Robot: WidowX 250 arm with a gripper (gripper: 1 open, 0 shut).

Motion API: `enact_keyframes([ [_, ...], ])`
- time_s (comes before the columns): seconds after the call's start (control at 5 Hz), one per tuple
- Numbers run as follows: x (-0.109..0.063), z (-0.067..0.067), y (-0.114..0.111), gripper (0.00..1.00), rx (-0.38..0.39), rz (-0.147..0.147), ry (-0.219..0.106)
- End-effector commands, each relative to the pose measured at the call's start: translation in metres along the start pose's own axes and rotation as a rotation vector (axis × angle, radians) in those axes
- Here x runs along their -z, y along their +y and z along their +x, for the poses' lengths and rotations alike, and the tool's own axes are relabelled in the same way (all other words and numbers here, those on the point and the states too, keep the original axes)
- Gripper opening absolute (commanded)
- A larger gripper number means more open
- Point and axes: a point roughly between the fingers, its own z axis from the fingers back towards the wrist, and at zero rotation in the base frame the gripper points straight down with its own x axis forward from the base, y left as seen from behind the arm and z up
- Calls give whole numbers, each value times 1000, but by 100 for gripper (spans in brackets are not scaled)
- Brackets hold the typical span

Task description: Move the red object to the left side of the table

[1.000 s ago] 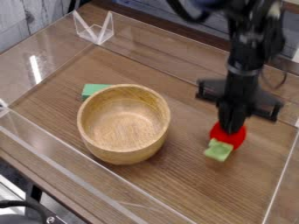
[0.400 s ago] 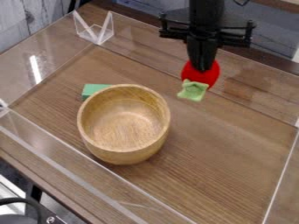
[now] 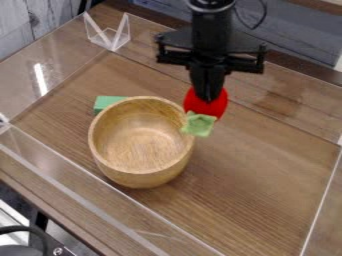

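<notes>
A glossy red object (image 3: 205, 102) with a light green leafy cap pointing down hangs in the air, gripped from above by my black gripper (image 3: 207, 92), which is shut on it. It hovers just over the right rim of the wooden bowl (image 3: 140, 140), above the brown wood-grain table (image 3: 254, 190). The fingertips are partly hidden against the red body.
A flat green piece (image 3: 110, 102) lies on the table at the bowl's far left side. Clear acrylic walls (image 3: 54, 75) edge the tabletop, with a clear bracket (image 3: 107, 33) at the back left corner. Bare wood stretches to the right and front.
My gripper has lifted the red object off the table at the right and carried it leftward, from beside the bowl's right to above the bowl's right rim.
</notes>
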Motion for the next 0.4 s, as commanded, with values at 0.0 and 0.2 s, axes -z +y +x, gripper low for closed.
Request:
enact_keyframes([
  [0.0,-9,2,-1,0,-25,-19,-45],
  [0.2,-9,1,-4,0,-42,-23,-50],
])
